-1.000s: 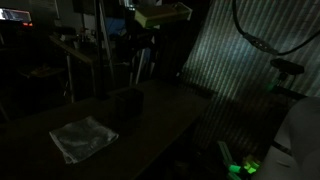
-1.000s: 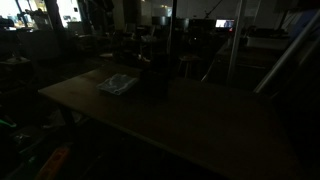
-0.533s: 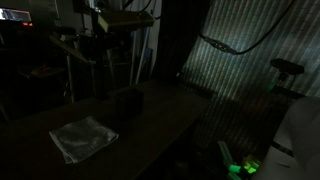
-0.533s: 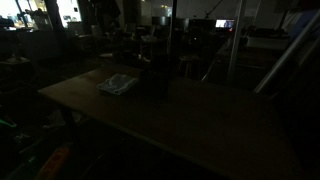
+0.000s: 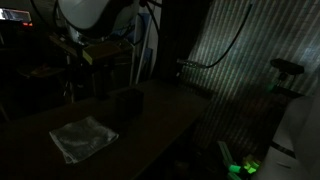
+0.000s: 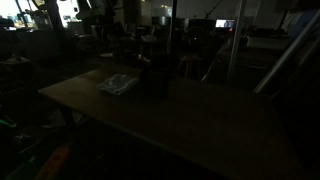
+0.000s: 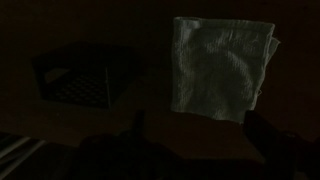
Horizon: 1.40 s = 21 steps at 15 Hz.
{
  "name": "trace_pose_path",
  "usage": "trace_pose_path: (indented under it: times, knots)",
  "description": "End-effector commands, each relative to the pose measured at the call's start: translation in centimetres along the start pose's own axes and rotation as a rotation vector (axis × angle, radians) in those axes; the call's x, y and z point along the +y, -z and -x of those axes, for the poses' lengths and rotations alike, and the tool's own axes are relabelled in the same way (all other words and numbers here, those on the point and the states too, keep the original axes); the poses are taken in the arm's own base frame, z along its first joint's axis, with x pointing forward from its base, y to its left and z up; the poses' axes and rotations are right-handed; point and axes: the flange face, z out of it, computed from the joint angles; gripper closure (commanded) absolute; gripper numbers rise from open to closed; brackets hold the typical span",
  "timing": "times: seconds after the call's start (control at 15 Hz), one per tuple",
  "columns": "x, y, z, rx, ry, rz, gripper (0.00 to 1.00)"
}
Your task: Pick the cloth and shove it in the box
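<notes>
The scene is very dark. A pale folded cloth (image 5: 83,138) lies flat on the dark table (image 5: 160,115), and it also shows in the other exterior view (image 6: 117,84). A dark open crate-like box (image 5: 125,104) stands just beside it. In the wrist view the cloth (image 7: 220,68) is upper right and the box (image 7: 85,75) is left. My gripper (image 7: 200,135) hangs above the table with its fingers (image 7: 262,128) wide apart and nothing between them. The arm (image 5: 95,15) shows high above the box.
A ribbed, lit panel (image 5: 240,60) stands past the table's edge. A green light (image 5: 240,167) glows on the floor. Upright poles (image 6: 172,40) and cluttered shelves (image 5: 60,50) stand behind the table.
The arm has swung left and lower in the exterior view, from above the table's back right to over the box and cloth. The cloth and box have not moved.
</notes>
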Motion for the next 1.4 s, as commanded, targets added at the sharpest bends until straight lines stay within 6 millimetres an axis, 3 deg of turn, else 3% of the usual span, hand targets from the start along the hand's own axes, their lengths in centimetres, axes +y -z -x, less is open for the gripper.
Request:
trace_pose_path:
  times: [0.0,0.53,1.0,1.33]
  knots:
    - [-1.9,-3.0,-1.7,-0.010,0.042,-0.006,0.00]
    - [-7.3,-11.8,-4.1,0.010,0.047,-0.091,0.00]
    - [-7.7,-20.0,-2.6,-0.038,0.072,-0.089,0.00]
    - [-8.5,-23.7,-2.1,-0.050,0.128,-0.097,0.00]
